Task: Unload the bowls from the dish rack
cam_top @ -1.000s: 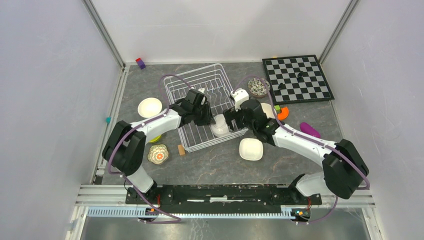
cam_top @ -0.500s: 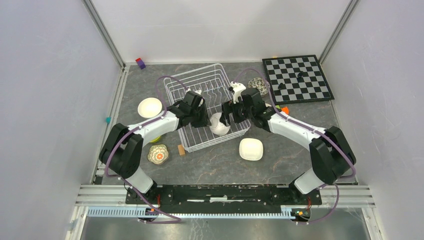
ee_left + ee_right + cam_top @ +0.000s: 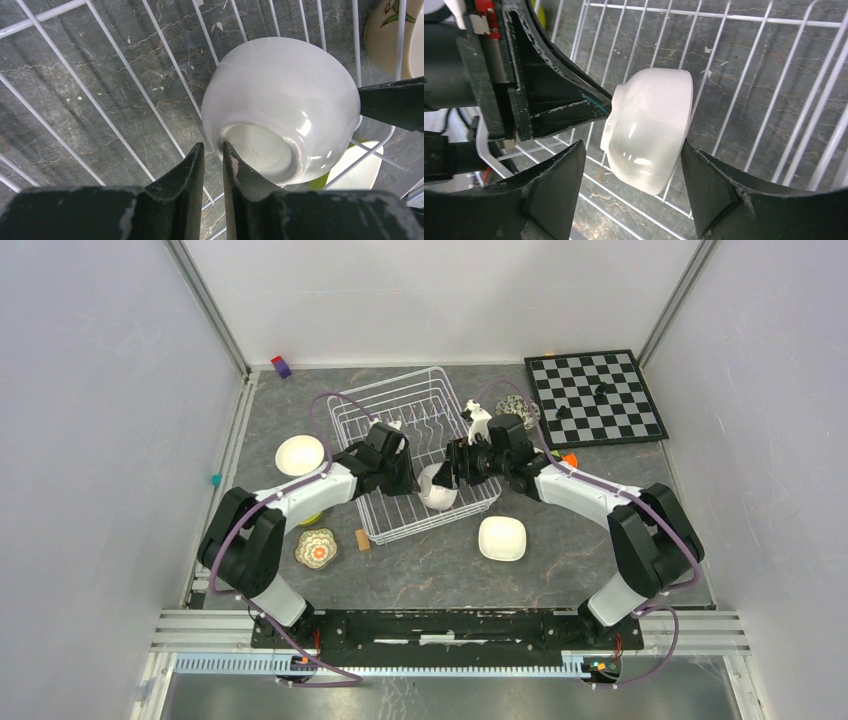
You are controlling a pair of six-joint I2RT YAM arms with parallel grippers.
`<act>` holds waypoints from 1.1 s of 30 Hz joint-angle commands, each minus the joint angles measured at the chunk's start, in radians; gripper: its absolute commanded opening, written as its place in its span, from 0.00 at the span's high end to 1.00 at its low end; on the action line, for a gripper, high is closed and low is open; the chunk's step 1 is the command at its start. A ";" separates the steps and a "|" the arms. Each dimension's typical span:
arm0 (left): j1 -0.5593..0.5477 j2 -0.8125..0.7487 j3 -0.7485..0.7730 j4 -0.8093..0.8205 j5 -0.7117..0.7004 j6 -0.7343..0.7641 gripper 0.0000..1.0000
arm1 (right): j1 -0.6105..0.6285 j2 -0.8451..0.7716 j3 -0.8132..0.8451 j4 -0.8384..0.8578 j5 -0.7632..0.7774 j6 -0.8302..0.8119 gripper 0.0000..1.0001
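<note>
The white wire dish rack (image 3: 385, 390) sits mid-table. Inside it, one white bowl (image 3: 437, 488) (image 3: 285, 100) (image 3: 649, 130) stands tipped on its side above the rack floor. My left gripper (image 3: 418, 480) (image 3: 212, 145) is nearly shut, its fingertips (image 3: 594, 107) pinching the bowl's foot ring. My right gripper (image 3: 452, 470) (image 3: 630, 150) is open and straddles the bowl from the other side. One of its fingers sits close to the rim; the other stands apart from the base. Its dark finger (image 3: 392, 102) shows beside the bowl in the left wrist view.
Outside the rack lie a round white bowl (image 3: 300, 453), a floral bowl (image 3: 316, 548), a lime green bowl (image 3: 308, 517) under the left arm, a squarish white bowl (image 3: 502, 537) and a speckled bowl (image 3: 515, 410). A chessboard (image 3: 595, 395) lies back right. A tan block (image 3: 362, 539) rests near the rack's front corner.
The left gripper has tipped the white bowl up off the rack floor onto its side. The right arm swung in toward the bowl and its jaws have narrowed around it.
</note>
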 commanded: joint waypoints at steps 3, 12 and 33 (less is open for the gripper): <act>-0.004 -0.005 -0.032 -0.092 -0.039 0.043 0.74 | -0.013 0.038 -0.035 0.167 -0.151 0.108 0.33; -0.004 -0.087 0.036 -0.156 -0.066 0.081 0.71 | -0.012 0.122 -0.022 0.261 -0.240 0.149 0.64; -0.004 -0.461 0.046 -0.273 -0.258 0.109 0.59 | -0.011 0.023 0.118 0.161 -0.274 0.033 1.00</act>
